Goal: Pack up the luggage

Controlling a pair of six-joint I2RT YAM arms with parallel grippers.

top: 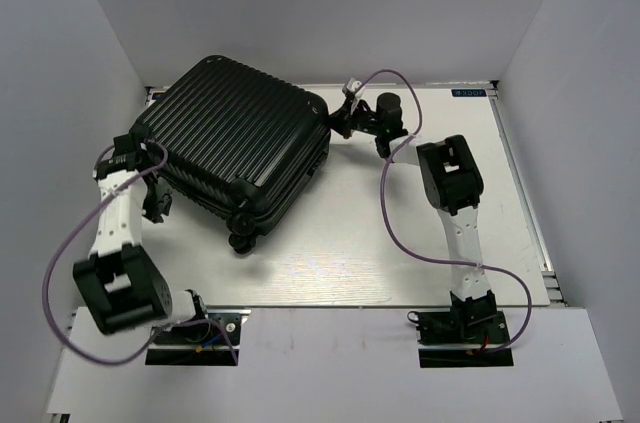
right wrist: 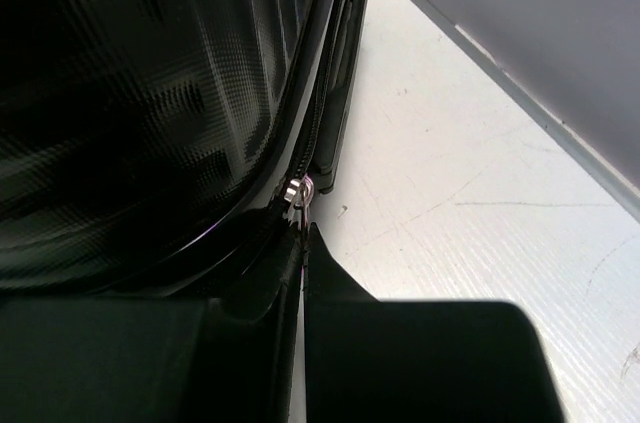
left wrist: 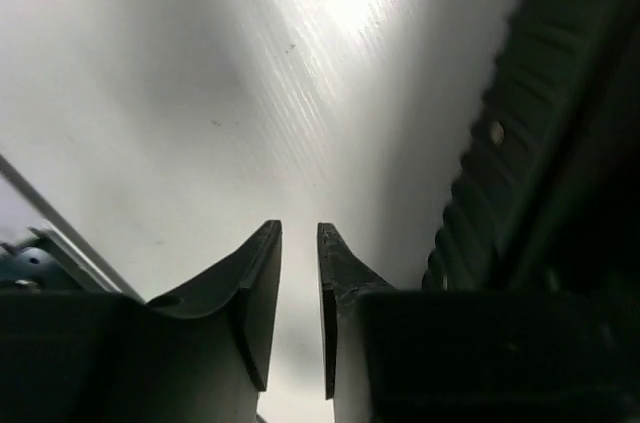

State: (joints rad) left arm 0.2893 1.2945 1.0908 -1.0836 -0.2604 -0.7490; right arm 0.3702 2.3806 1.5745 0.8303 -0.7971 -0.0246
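The luggage is a black ribbed hard-shell suitcase lying closed on the white table, turned at an angle, wheels toward me. My right gripper is at its right corner. In the right wrist view it is shut on the silver zipper pull at the shell's seam. My left gripper hangs low beside the suitcase's left side. In the left wrist view it is empty, jaws a narrow gap apart, with the ribbed shell just to its right.
White walls enclose the table on the left, back and right. A metal rail runs along the table's right edge. Purple cables loop off both arms. A black raised bar sits on the suitcase side near the zipper.
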